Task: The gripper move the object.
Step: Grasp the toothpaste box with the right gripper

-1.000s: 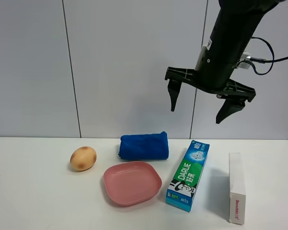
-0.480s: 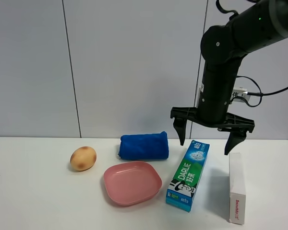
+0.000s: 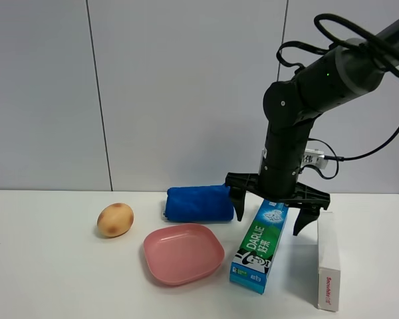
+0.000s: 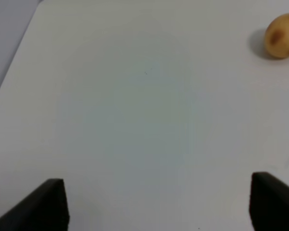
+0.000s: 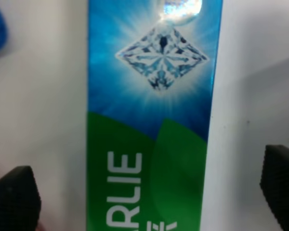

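Straddling the far, blue end of the toothpaste carton (image 3: 258, 247), your right gripper (image 3: 268, 220) stands with its fingers spread wide, one tip on each side of the carton. In the right wrist view the gripper (image 5: 147, 192) shows a strip of white table between each black fingertip (image 5: 14, 198) and the carton (image 5: 149, 120). Nothing is gripped.

- Carton: lies flat on the table (image 3: 46, 279), printed face up. Its black-and-white end is toward the front edge, and its long axis is slightly angled.
- Arm: dark, with cables looping above it. It descends to the carton from the upper right of the high view.
- Neighbours: a blue towel (image 3: 199, 203) lies just beside the left-hand fingertip. A pink dish (image 3: 183, 253) sits near the carton's left side. A white box with red print (image 3: 328, 260) lies near its right side, roughly parallel.
- A brown potato (image 3: 115, 219) rests well to the left, apart from the dish.

Your left gripper (image 4: 159, 204) appears only in its own wrist view. Its two fingertips are far apart with nothing between them, above the white table, and the potato (image 4: 282, 36) sits well away from them.
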